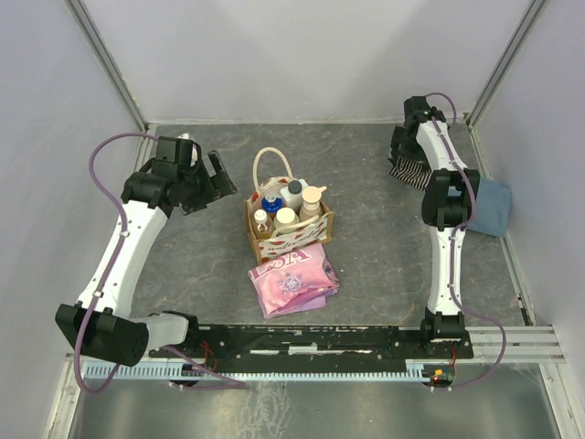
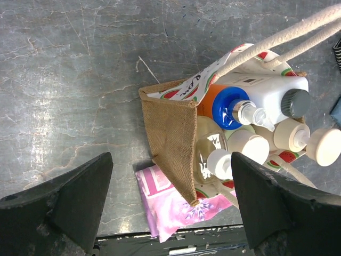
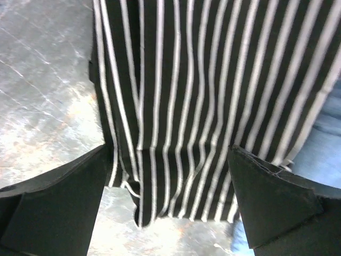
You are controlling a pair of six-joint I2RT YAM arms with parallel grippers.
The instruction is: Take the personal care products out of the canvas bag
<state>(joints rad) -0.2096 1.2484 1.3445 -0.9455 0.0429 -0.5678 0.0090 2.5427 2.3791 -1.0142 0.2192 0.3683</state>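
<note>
The canvas bag point(image 1: 291, 230) stands mid-table, its looped handle up. In it stand several personal care products: an orange bottle with a blue pump point(image 1: 271, 203), a white bottle with a dark cap point(image 1: 293, 192), a beige pump bottle point(image 1: 312, 201) and smaller capped bottles point(image 1: 263, 221). My left gripper point(image 1: 218, 176) is open and empty, raised left of the bag. The left wrist view shows the bag's burlap side point(image 2: 175, 130) between my open fingers, and the blue pump point(image 2: 230, 107) and the beige pump bottle point(image 2: 311, 142) beyond the right finger's tip. My right gripper point(image 1: 402, 154) is open and empty at the far right.
A pink folded cloth point(image 1: 292, 279) lies against the bag's near side. A black-and-white striped cloth point(image 3: 202, 101) lies under my right gripper point(image 3: 168, 210), with a blue cloth point(image 1: 494, 206) beside it near the right wall. Grey walls close in the table.
</note>
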